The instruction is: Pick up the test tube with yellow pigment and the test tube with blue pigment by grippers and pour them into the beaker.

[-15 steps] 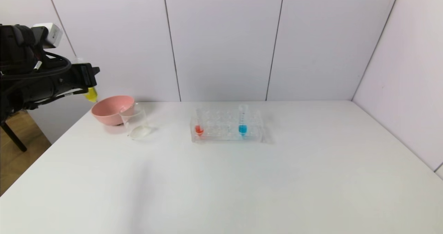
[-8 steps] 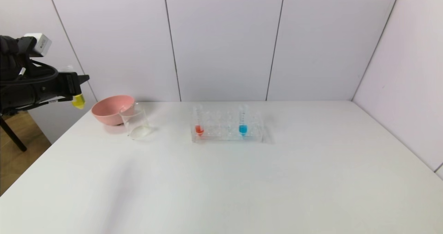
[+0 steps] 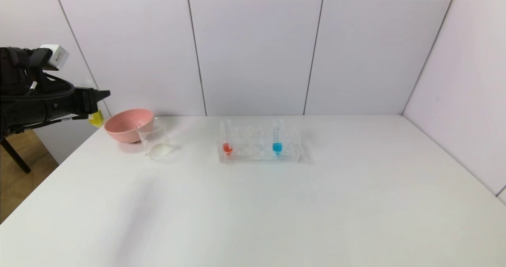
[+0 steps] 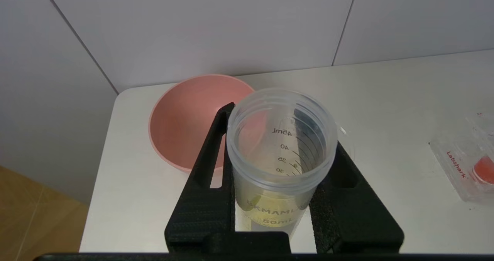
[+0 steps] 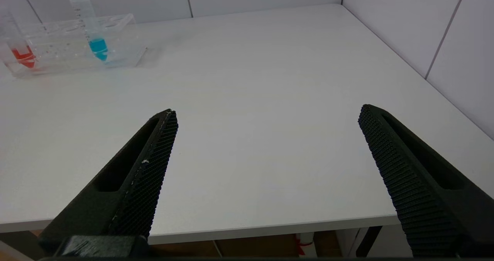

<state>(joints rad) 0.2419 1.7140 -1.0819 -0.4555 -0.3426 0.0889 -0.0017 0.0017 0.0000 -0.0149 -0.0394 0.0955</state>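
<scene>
My left gripper (image 3: 95, 101) is shut on the test tube with yellow pigment (image 3: 96, 119) and holds it upright in the air, left of the table's edge and of the pink bowl. In the left wrist view the black jaws (image 4: 281, 131) clamp the clear tube (image 4: 278, 176), seen down its open mouth, with yellow liquid low inside. The beaker (image 3: 154, 138) stands on the table beside the bowl. The test tube with blue pigment (image 3: 277, 138) stands in the clear rack (image 3: 259, 154); it also shows in the right wrist view (image 5: 96, 41). My right gripper (image 5: 266, 137) is open and empty over the table's near right edge.
A pink bowl (image 3: 128, 125) sits just behind and left of the beaker, also in the left wrist view (image 4: 181, 118). A red-liquid tube (image 3: 227, 140) stands at the rack's left end. White wall panels close the table's back and right sides.
My left gripper, with the yellow tube, swung left away from the bowl and lower, then came back a little to the right. Nothing on the table moved.
</scene>
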